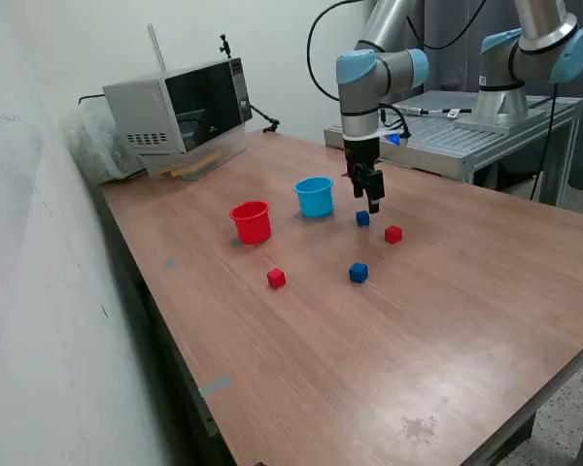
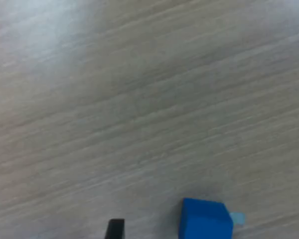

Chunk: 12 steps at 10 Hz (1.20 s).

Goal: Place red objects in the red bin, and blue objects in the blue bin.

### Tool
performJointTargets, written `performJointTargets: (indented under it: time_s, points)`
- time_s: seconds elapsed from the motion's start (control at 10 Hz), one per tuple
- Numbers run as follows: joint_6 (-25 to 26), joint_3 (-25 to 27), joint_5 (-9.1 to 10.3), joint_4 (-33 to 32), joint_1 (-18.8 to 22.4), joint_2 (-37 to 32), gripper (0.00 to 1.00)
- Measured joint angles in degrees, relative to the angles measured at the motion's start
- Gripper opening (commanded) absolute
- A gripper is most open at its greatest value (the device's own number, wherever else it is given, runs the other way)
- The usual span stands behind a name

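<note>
In the exterior view the red bin (image 1: 252,221) and the light blue bin (image 1: 314,196) stand side by side on the wooden table (image 1: 447,320). One dark blue cube (image 1: 362,218) lies just below my gripper (image 1: 373,207), which hangs a little above it with its fingers apart. A second blue cube (image 1: 359,273) lies nearer the front. One red cube (image 1: 394,234) lies to the exterior view's right of the first blue cube, another red cube (image 1: 276,279) lies in front of the red bin. The wrist view shows the blue cube (image 2: 205,219) on the wood between my fingertips (image 2: 114,228), untouched.
A microwave (image 1: 180,109) stands at the table's far corner on the exterior view's left. A second robot arm base (image 1: 510,87) stands on a metal bench behind the table. A wall runs along the exterior view's left.
</note>
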Motion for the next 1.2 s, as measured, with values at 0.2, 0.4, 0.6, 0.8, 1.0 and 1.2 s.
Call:
performJointTargets:
  time_s: [0.2, 0.4, 0.6, 0.8, 1.0, 1.2]
  points:
    - [0.0, -0.9, 0.05, -0.9, 0.0, 1.6, 1.00]
    - [0.0, -1.6, 0.07, -1.4, 0.0, 2.6, 1.00]
    - [0.0, -2.0, 0.08, -2.0, -0.1, 3.0, 0.00]
    - [0.0, -2.1, 0.24, -2.5, -0.6, 3.2, 0.00]
    - [0.0, -2.1, 0.41, -2.8, -1.7, 3.2, 0.00]
    - [0.0, -2.1, 0.48, -2.6, -2.7, 3.3, 0.00]
